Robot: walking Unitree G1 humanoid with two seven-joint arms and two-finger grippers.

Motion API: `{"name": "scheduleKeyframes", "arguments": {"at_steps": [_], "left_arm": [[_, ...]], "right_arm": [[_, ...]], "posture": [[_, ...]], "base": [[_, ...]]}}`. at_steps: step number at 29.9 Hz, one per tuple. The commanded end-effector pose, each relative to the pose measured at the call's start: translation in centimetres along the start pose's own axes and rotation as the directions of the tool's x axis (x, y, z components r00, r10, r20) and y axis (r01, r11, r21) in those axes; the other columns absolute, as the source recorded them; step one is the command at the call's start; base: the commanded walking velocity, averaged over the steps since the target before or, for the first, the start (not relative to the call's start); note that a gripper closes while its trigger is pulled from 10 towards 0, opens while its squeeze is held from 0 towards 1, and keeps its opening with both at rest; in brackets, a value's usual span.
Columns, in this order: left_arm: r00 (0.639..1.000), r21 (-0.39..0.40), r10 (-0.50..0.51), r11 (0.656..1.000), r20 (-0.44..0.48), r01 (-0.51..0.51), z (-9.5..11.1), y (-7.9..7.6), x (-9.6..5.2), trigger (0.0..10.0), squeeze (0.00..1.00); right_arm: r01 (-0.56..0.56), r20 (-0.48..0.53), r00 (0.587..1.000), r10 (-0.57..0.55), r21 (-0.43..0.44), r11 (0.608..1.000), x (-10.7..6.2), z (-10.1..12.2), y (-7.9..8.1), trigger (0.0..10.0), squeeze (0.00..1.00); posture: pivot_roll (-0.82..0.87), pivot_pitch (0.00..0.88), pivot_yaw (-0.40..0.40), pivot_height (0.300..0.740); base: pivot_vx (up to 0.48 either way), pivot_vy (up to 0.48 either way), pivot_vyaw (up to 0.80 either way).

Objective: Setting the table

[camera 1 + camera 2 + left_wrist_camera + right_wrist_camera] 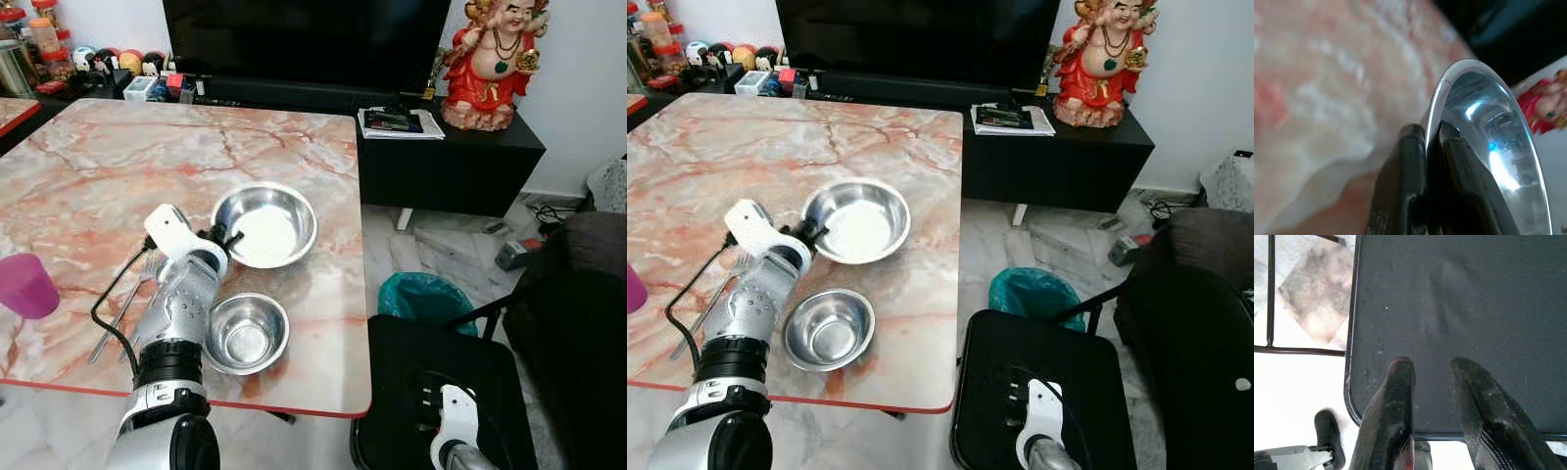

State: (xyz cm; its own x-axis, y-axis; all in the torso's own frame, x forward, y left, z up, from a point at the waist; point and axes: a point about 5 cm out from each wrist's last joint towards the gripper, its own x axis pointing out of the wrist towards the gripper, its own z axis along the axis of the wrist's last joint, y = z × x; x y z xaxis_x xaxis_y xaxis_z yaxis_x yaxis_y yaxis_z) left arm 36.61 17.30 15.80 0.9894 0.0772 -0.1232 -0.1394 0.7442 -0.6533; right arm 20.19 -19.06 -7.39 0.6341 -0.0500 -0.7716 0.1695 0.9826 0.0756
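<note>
The large steel bowl is held above a pink marble surface (118, 166), just beyond a smaller bowl (245, 333). The left tool (1431, 139) pinches its thin rim; light, stiff, probably slippery. The right tool (1432, 377) hangs spread.

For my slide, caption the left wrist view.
Left gripper pinching the bowl's rim over the marble table.

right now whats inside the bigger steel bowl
Nothing lies in the bigger bowl: its bare shiny bottom shows. The left hand pinches its rim, one finger inside, hiding a little of the wall there.
</note>
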Motion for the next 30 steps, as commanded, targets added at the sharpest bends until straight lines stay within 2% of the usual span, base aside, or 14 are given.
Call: {"name": "scheduleKeyframes", "arguments": {"at_steps": [1, 2, 3, 8, 11, 12, 13, 14, 17, 18, 20, 24, 30], "left_arm": [[0.998, -0.006, -0.057, 0.998, 0.018, 0.057, 0.2, -1.2, -0.1, 9.3, 0.0], [0.998, -0.006, -0.057, 0.998, 0.018, 0.057, 0.2, -1.2, -0.1, 9.3, 0.0], [0.998, -0.004, -0.064, 0.998, 0.012, 0.064, 0.0, -1.3, -0.1, 0.0, 0.0], [0.996, -0.046, -0.07, 0.996, 0.063, 0.073, -0.4, -1.9, -0.3, 0.0, 0.0], [0.989, 0.0, -0.092, 0.996, 0.113, 0.093, 0.1, -2.5, -0.3, 0.0, 0.0], [0.986, 0.016, -0.109, 0.994, 0.128, 0.108, 0.2, -2.8, -0.4, 2.7, 0.0], [0.982, 0.032, -0.124, 0.992, 0.145, 0.121, 0.3, -3.1, -0.4, 6.7, 0.0], [0.975, 0.064, -0.148, 0.988, 0.168, 0.139, 0.4, -3.6, -0.5, 10.0, 0.0], [0.961, 0.136, -0.183, 0.978, 0.205, 0.157, 0.2, -4.5, -0.9, 10.0, 0.0], [0.961, 0.134, -0.184, 0.978, 0.205, 0.159, 0.0, -4.5, -0.9, 10.0, 0.0], [0.96, 0.182, -0.188, 0.972, 0.206, 0.151, 0.1, -4.8, -0.9, 10.0, 0.0], [0.948, 0.187, -0.215, 0.967, 0.234, 0.173, 1.0, -5.4, -1.0, 10.0, 0.0], [0.924, 0.224, -0.245, 0.957, 0.294, 0.182, 2.4, -5.5, -0.7, 10.0, 0.0]], "right_arm": [[0.002, -0.006, 1.0, -0.002, -0.005, 1.0, 0.0, -0.1, -0.2, 10.0, 0.0], [0.002, -0.006, 1.0, -0.002, -0.005, 1.0, 0.0, -0.1, -0.2, 10.0, 0.0], [0.003, -0.006, 1.0, -0.003, -0.006, 1.0, 0.0, -0.1, -0.2, 10.0, 0.0], [0.021, -0.005, 1.0, -0.021, -0.02, 1.0, -0.1, 0.0, -1.0, 10.0, 0.0], [0.038, -0.003, 0.999, -0.038, -0.031, 0.999, -0.2, 0.1, -1.6, 10.0, 0.0], [0.042, -0.002, 0.999, -0.043, -0.032, 0.999, -0.2, 0.1, -1.8, 10.0, 0.0], [0.049, -0.002, 0.999, -0.049, -0.033, 0.998, -0.3, 0.1, -2.1, 10.0, 0.0], [0.057, 0.0, 0.998, -0.057, -0.032, 0.998, -0.3, 0.1, -2.4, 10.0, 0.0], [0.091, 0.004, 0.996, -0.091, -0.007, 0.996, -0.5, -0.3, -3.2, 10.0, 0.0], [0.094, 0.003, 0.996, -0.094, -0.004, 0.996, -0.6, -0.4, -3.2, 10.0, 0.0], [0.114, -0.002, 0.993, -0.114, 0.018, 0.993, -0.7, -0.6, -3.5, 10.0, 0.0], [0.119, -0.007, 0.993, -0.119, 0.042, 0.992, -0.7, -0.8, -3.5, 10.0, 0.0], [0.08, -0.014, 0.997, -0.08, -0.017, 0.997, -0.3, 0.1, -2.8, 10.0, 0.0]], "posture": [[0.04, 0.0, -0.058, 0.728], [0.04, 0.0, -0.058, 0.728], [0.04, 0.0, -0.06, 0.728], [0.01, 0.0, -0.074, 0.728], [-0.01, 0.0, -0.088, 0.728], [-0.02, 0.0, -0.089, 0.728], [-0.03, 0.0, -0.088, 0.728], [-0.03, 0.0, -0.083, 0.728], [-0.06, 0.0, -0.04, 0.728], [-0.06, 0.0, -0.04, 0.728], [-0.06, 0.0, -0.015, 0.728], [-0.07, 0.0, -0.01, 0.728], [-0.1, 0.0, -0.043, 0.728]], "base": [[0.0, 0.0, 0.0], [0.0, 0.0, 0.0], [0.0, 0.0, 0.0], [0.0, 0.0, 0.0], [0.0, 0.0, 0.0], [0.0, 0.0, 0.0], [0.0, 0.0, 0.0], [0.0, 0.0, 0.0], [0.0, 0.0, 0.0], [0.0, 0.0, 0.0], [0.0, 0.0, 0.0], [0.0, 0.083, 0.0], [0.0, 0.318, 0.0]]}}
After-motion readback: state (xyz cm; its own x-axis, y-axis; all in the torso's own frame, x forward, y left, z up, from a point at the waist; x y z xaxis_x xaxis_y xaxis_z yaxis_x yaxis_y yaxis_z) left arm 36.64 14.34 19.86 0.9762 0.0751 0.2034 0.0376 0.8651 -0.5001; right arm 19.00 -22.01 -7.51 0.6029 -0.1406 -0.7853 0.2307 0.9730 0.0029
